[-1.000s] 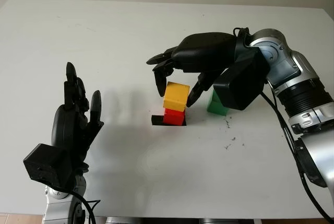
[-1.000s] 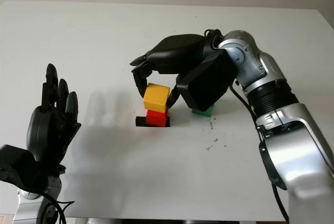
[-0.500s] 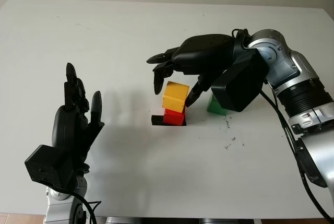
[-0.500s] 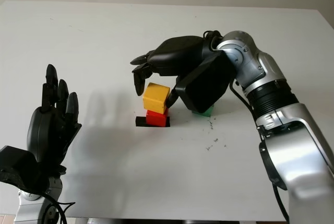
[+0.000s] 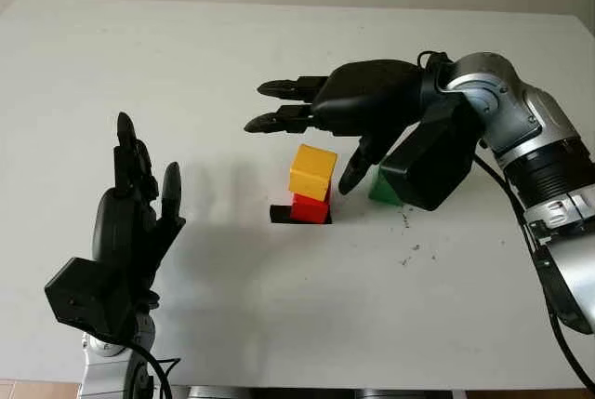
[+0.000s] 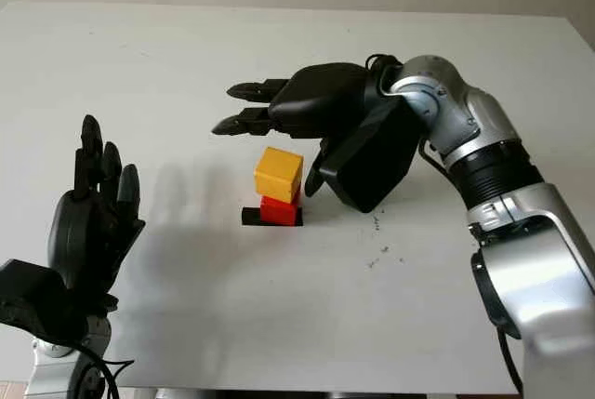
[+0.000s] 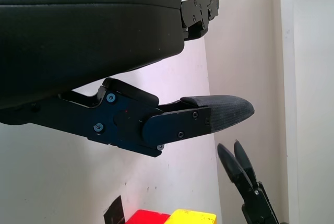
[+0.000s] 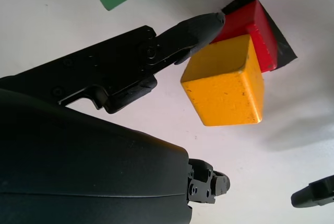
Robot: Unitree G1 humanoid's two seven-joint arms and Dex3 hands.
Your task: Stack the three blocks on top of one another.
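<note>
A yellow block (image 5: 312, 171) sits on a red block (image 5: 310, 207) near the table's middle, the pair standing on a small black patch (image 5: 280, 214). The yellow one is turned a little off the red one. My right hand (image 5: 307, 134) hovers just above and behind the stack, open, its fingers (image 5: 279, 89) stretched out to the left and its thumb (image 5: 355, 174) hanging down to the right of the yellow block. A green block (image 5: 384, 189) lies on the table right of the stack, partly hidden by that hand. My left hand (image 5: 130, 222) is raised at the near left, open.
The white table (image 5: 279, 306) has bare surface in front of and left of the stack. A few dark specks (image 5: 409, 252) mark the surface right of the stack.
My right hand's fingers have uncurled from around the yellow block and lifted away, now pointing left above it. The yellow block stays on the red one. The left hand has not moved.
</note>
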